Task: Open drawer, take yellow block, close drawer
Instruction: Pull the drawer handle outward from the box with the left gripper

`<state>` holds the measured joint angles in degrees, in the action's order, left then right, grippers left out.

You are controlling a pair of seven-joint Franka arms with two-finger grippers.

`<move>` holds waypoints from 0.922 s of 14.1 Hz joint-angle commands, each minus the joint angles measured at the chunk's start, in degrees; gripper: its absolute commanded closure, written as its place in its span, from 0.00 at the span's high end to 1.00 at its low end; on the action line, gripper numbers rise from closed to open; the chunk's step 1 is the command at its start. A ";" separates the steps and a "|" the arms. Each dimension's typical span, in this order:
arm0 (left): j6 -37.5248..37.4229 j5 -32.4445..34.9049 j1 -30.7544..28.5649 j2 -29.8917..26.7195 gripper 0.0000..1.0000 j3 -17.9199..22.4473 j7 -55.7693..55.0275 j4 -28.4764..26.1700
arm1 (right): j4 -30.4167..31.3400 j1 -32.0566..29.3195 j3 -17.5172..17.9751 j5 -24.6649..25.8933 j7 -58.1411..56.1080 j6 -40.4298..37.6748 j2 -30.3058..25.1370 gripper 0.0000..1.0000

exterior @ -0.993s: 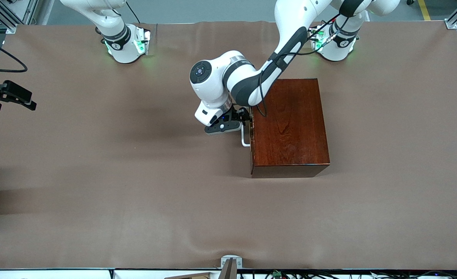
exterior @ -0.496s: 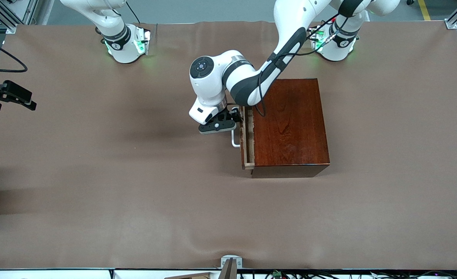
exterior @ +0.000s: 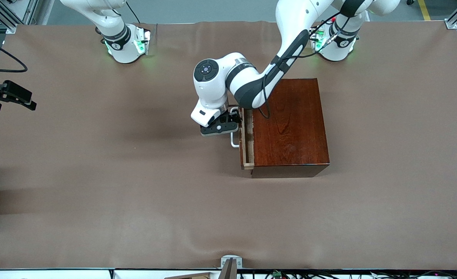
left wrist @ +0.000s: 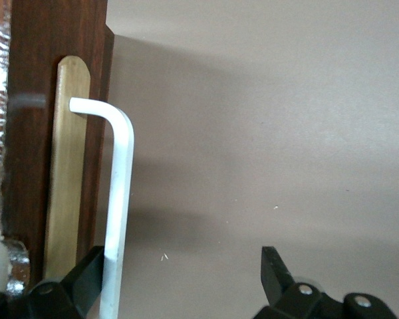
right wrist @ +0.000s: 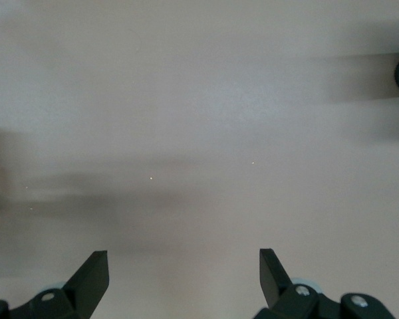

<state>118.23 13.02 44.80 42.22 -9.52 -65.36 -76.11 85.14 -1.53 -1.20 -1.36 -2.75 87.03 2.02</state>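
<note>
Drawer (exterior: 247, 141) was barely cracked, left gripper (exterior: 234, 123) wide open around its handle (exterior: 234, 139), yellow block unseen, right gripper (right wrist: 183, 282) idling open.

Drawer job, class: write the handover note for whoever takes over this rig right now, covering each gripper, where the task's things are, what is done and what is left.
Left gripper: open, at the white loop handle, which stands between its fingers; not clamped.
Right gripper: open, over the table at the right arm's end; that arm waits.
Drawer of the glossy reddish-brown wooden box: pulled out only a little, pale wood rim showing.
Yellow block: not in view.
Done: drawer started open.
Left: pull the drawer farther out, take the block, close the drawer.
</note>
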 commanded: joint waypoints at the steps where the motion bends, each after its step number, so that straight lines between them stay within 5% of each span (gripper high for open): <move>1: 15.45 -2.29 1.70 4.27 1.00 -1.02 -0.74 3.60 | -0.06 -1.28 1.02 -0.40 0.03 -0.29 -0.18 1.00; 13: 23.88 -2.29 3.72 4.80 1.00 -0.85 -0.83 3.60 | -0.06 -1.28 1.02 -0.40 -0.06 -0.29 -0.18 1.00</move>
<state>137.79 11.93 47.67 43.96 -10.19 -65.52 -76.27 85.14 -1.53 -1.19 -1.36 -2.76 87.03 2.02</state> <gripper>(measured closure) 0.000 0.000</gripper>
